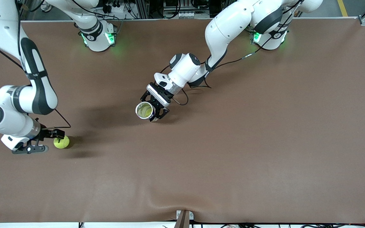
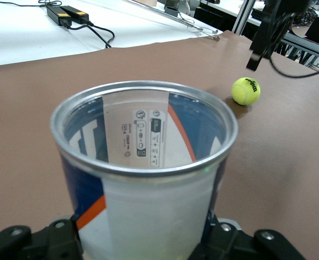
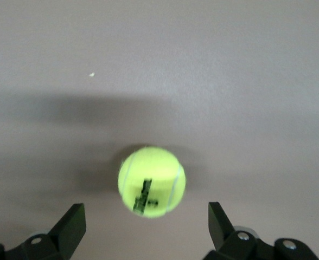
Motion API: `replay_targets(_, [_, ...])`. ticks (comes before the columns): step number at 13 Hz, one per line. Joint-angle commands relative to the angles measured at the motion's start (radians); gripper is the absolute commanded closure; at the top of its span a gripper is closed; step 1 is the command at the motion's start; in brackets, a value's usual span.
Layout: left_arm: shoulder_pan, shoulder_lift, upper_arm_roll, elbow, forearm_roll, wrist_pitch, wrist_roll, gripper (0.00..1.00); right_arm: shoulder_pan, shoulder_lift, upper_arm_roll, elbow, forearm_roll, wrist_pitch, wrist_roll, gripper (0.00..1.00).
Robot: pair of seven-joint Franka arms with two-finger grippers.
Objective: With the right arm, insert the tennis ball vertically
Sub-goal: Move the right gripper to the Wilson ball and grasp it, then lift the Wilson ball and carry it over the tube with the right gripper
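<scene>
Ball (image 1: pixel 61 142) on table toward right arm's end, at about 3 o'clock of right gripper (image 1: pixel 40 141) in front view, below its wide-open fingers, not yet gripped; left gripper (image 1: pixel 156 109) mid-table clamps can (image 1: pixel 145 110), mouth up

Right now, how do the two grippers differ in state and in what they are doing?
The left gripper is shut on the tennis ball can, holding it over the middle of the table; the right gripper is open and holds nothing. The left gripper carries its can mouth up, while the right gripper is still above the tennis ball, not touching. Both are black two-finger grippers.
</scene>
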Motion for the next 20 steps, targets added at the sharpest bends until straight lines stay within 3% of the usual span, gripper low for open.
replay_targets(1, [-0.016, 0.020, 0.009, 0.031, -0.019, 0.004, -0.007, 0.23, -0.018, 0.043, 0.013, 0.004, -0.021, 0.056, -0.014, 0.00])
replay_targets(8, [-0.016, 0.025, 0.009, 0.030, -0.019, 0.004, -0.007, 0.23, -0.035, 0.114, 0.013, -0.017, -0.016, 0.131, -0.032, 0.00])
replay_targets(9, [-0.016, 0.022, 0.009, 0.030, -0.019, 0.004, -0.007, 0.23, -0.035, 0.112, 0.014, -0.025, -0.016, 0.130, -0.035, 0.35])
replay_targets(10, [-0.015, 0.016, 0.009, 0.028, -0.019, 0.004, -0.007, 0.23, -0.035, 0.105, 0.014, -0.027, -0.013, 0.121, -0.043, 0.59])
replay_targets(12, [-0.018, 0.011, 0.009, 0.028, -0.026, 0.004, -0.009, 0.23, -0.034, 0.074, 0.017, -0.027, -0.008, 0.084, -0.052, 0.92])
replay_targets(13, [-0.018, 0.011, 0.009, 0.027, -0.026, 0.004, -0.009, 0.23, -0.034, 0.053, 0.017, -0.025, -0.008, 0.059, -0.052, 1.00])
replay_targets(16, [-0.018, 0.003, 0.008, 0.025, -0.029, 0.004, -0.009, 0.20, -0.023, -0.071, 0.023, -0.014, 0.004, -0.114, -0.046, 1.00])
replay_targets(20, [-0.030, -0.010, 0.008, 0.019, -0.058, 0.004, -0.009, 0.18, 0.074, -0.239, 0.019, 0.056, 0.059, -0.393, 0.014, 1.00])
